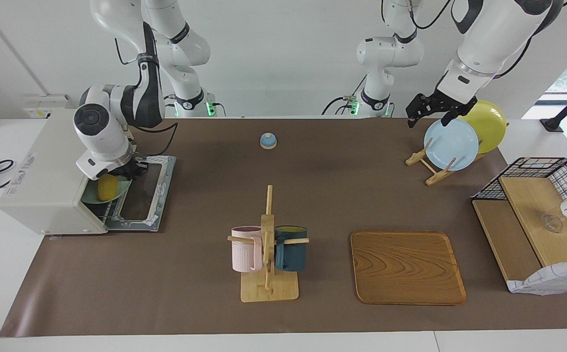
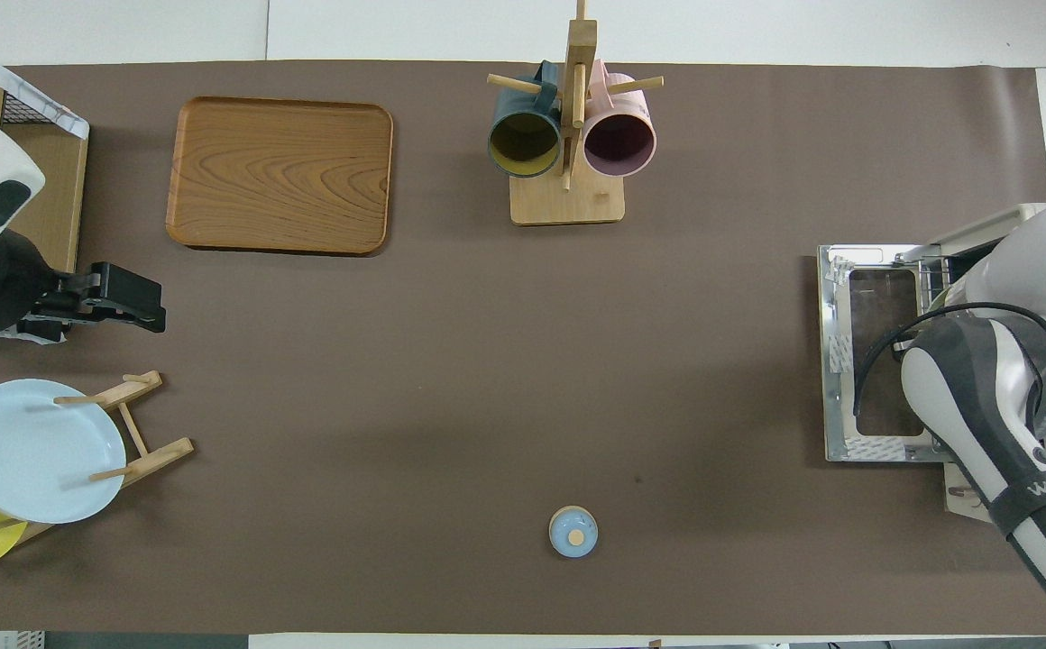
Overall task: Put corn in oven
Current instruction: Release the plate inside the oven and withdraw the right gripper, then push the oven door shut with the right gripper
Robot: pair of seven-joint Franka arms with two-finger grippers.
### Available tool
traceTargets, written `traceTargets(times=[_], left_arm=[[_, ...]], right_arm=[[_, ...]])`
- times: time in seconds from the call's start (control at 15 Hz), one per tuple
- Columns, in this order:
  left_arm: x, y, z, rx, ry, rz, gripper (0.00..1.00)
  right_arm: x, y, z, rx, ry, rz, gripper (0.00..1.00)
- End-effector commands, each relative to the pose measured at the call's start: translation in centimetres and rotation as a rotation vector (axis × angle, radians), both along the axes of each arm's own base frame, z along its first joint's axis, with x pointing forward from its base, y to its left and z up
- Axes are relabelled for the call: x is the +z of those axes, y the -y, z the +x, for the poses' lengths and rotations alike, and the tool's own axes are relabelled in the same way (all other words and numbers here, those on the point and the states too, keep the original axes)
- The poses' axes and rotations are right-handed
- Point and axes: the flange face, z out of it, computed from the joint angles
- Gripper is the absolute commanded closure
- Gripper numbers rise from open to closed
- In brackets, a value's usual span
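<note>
The off-white oven (image 1: 44, 181) stands at the right arm's end of the table, its door (image 1: 144, 193) folded down flat. In its mouth the yellow corn (image 1: 107, 187) lies on a green plate (image 1: 93, 196) over the wire rack. My right gripper (image 1: 119, 172) is right above the corn at the opening, with its wrist covering most of it. In the overhead view the right arm (image 2: 983, 397) hides the corn, and only the oven (image 2: 1001, 230) and its door (image 2: 875, 361) show. My left gripper (image 1: 427, 113) (image 2: 122, 302) waits open and empty over the plate rack.
A blue plate (image 1: 451, 144) and a yellow plate (image 1: 489, 124) stand in a wooden rack. A mug tree (image 1: 269, 249) holds a pink and a dark blue mug. A wooden tray (image 1: 407, 268), a wire basket (image 1: 537, 171) and a small blue bell (image 1: 268, 141) are also on the mat.
</note>
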Motion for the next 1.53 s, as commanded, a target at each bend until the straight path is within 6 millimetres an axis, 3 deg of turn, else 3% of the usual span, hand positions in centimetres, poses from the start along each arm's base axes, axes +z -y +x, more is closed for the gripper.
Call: traceTargets(times=[0.0, 0.27, 0.4, 0.53, 0.66, 0.86, 1.06, 1.46], left_arm=[[0.4, -0.4, -0.3, -0.004, 0.013, 0.016, 0.0], [0.4, -0.3, -0.4, -0.006, 0.012, 0.016, 0.0], [0.4, -0.4, -0.3, -0.004, 0.012, 0.016, 0.0], [0.4, -0.3, -0.3, -0.006, 0.013, 0.016, 0.0], [0.4, -0.3, -0.3, -0.006, 0.013, 0.016, 0.0], [0.4, -0.4, -0.3, -0.004, 0.012, 0.016, 0.0], [0.4, -0.3, -0.3, -0.006, 0.013, 0.016, 0.0], [0.4, -0.3, -0.4, -0.006, 0.012, 0.016, 0.0]], right_arm=[[1.9, -0.9, 0.9, 0.012, -0.016, 0.036, 0.85], [2.9, -1.7, 1.4, 0.0, -0.007, 0.063, 0.86], [2.7, -2.7, 1.6, -0.014, 0.012, 0.093, 1.0], [2.4, -6.6, 2.0, -0.011, 0.055, 0.086, 1.0], [0.7, -10.0, 1.4, -0.064, 0.096, 0.069, 1.0], [-2.1, -11.7, 1.0, -0.075, 0.145, 0.074, 1.0], [-4.8, -11.9, 1.2, -0.098, 0.124, 0.068, 1.0], [-6.4, -11.3, 0.2, -0.086, 0.127, 0.06, 1.0]])
